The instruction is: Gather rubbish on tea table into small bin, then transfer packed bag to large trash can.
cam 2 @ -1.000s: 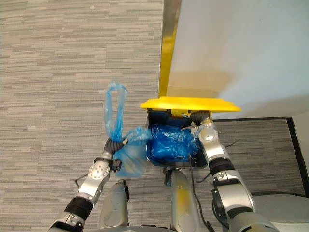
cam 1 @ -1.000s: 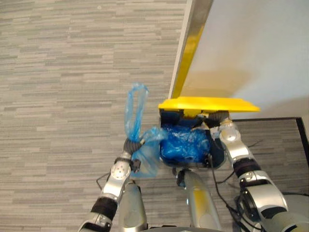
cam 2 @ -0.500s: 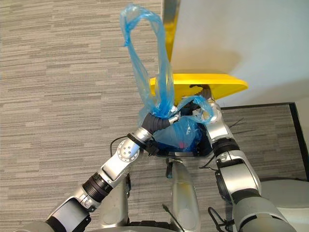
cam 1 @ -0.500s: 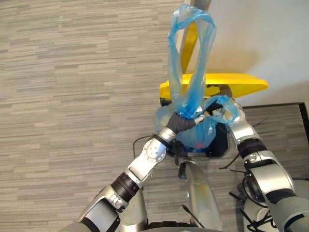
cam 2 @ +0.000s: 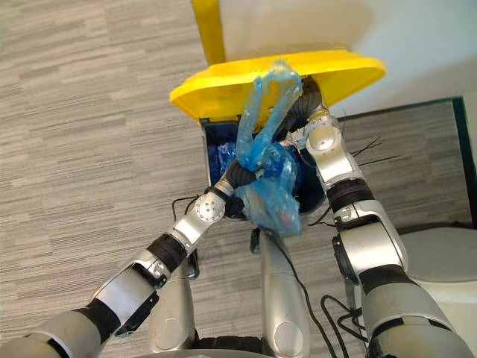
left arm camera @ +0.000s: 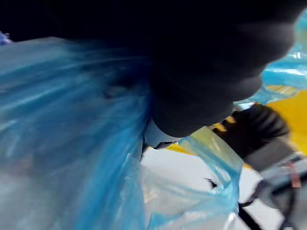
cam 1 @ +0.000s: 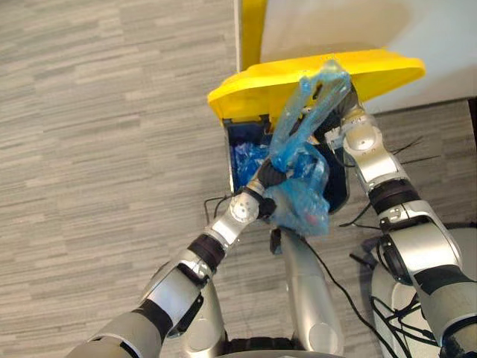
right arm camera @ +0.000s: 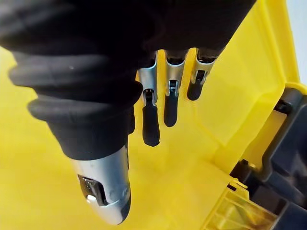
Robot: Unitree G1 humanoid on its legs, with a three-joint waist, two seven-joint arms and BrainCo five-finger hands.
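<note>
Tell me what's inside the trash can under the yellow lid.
Crumpled blue plastic shows inside the trash can by its left wall; the packed bag held by the left hand covers the rest.

Left arm [cam 1: 223, 235]: silver-grey shells, black bands at the joints, round silver disc at the wrist.
Right arm [cam 1: 391, 212]: matching silver-grey shells, black ribbed bands between them.
Left hand [cam 1: 270, 179]: dark ribbed cover.
Right hand [right arm camera: 171, 91]: dark ribbed cover; silver fingers [right arm camera: 149, 120] with dark tips; silver thumb [right arm camera: 103, 189] with small dark recess.
</note>
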